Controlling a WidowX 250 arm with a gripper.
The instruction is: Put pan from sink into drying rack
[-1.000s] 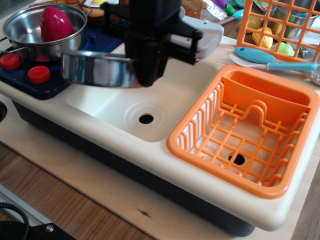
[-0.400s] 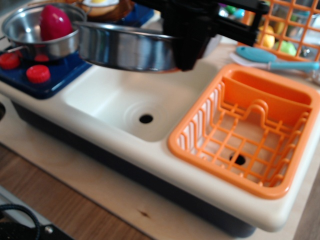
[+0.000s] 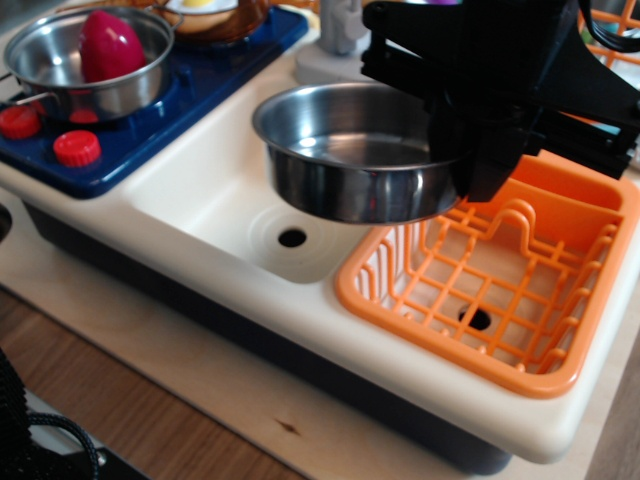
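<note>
My black gripper is shut on the right rim of the small shiny steel pan. It holds the pan level in the air, above the right end of the cream-white sink and the left edge of the orange drying rack. The pan is empty. The sink's round drain hole shows just below the pan. The rack's grid bottom is bare, and the gripper hides part of its solid rear compartment. The pan's thin handle is hidden behind the gripper.
A second steel pan with a dark-red toy sits on the blue stove at the left, by red knobs. A grey faucet stands behind the sink. A taller orange crate is at the far right.
The gripper has carried the pan to the right and slightly higher, from over the sink's left end to the boundary between sink and drying rack. The pan now shows its inside.
</note>
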